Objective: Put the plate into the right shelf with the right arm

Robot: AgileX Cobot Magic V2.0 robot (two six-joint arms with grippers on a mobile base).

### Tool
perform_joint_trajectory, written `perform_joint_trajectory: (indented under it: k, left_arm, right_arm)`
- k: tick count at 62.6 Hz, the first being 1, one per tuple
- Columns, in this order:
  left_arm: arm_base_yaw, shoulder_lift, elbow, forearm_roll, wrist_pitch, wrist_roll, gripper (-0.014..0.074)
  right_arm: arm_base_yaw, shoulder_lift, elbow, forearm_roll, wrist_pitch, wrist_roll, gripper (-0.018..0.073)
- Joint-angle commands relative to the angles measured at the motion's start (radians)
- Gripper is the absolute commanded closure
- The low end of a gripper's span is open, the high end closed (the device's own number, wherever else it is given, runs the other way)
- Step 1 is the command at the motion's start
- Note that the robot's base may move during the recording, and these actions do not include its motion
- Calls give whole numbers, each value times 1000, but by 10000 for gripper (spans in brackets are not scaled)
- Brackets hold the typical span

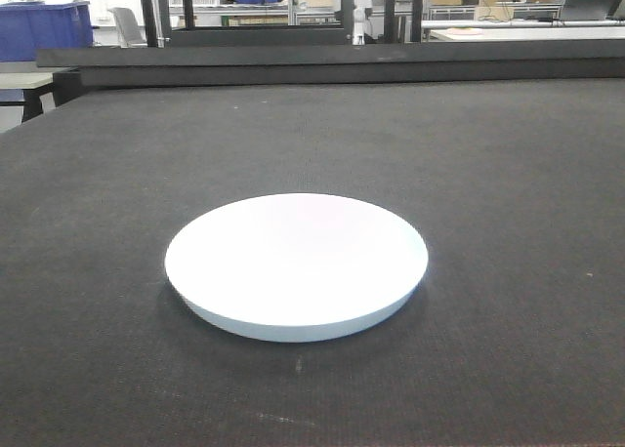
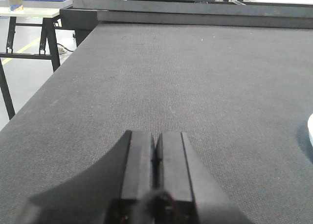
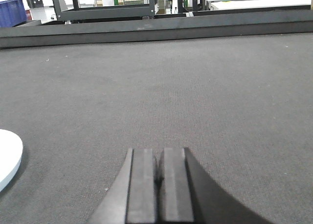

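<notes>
The white round plate (image 1: 296,264) lies flat on the dark grey table (image 1: 508,174), near its front middle. Its edge shows at the far left of the right wrist view (image 3: 7,158) and at the far right of the left wrist view (image 2: 310,131). My right gripper (image 3: 158,153) is shut and empty, low over the mat to the right of the plate. My left gripper (image 2: 156,136) is shut and empty, low over the mat to the left of the plate. Neither arm shows in the front view. The steel right shelf is out of view.
A raised black rail (image 1: 332,61) runs along the table's far edge. A blue bin (image 1: 44,27) and a light side table (image 2: 29,11) stand beyond the left side. The table's left edge (image 2: 34,104) drops to the floor.
</notes>
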Motion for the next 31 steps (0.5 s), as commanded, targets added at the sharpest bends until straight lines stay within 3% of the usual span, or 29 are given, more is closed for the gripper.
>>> perform_joint_trajectory:
  k: [1, 31]
  left_arm:
    - [-5, -5, 8, -4, -86, -3, 643]
    - [-5, -5, 8, -4, -86, -3, 643]
  right_arm:
    - [-4, -14, -9, -1, -81, -7, 503]
    - [-4, -14, -9, -1, -82, -7, 503]
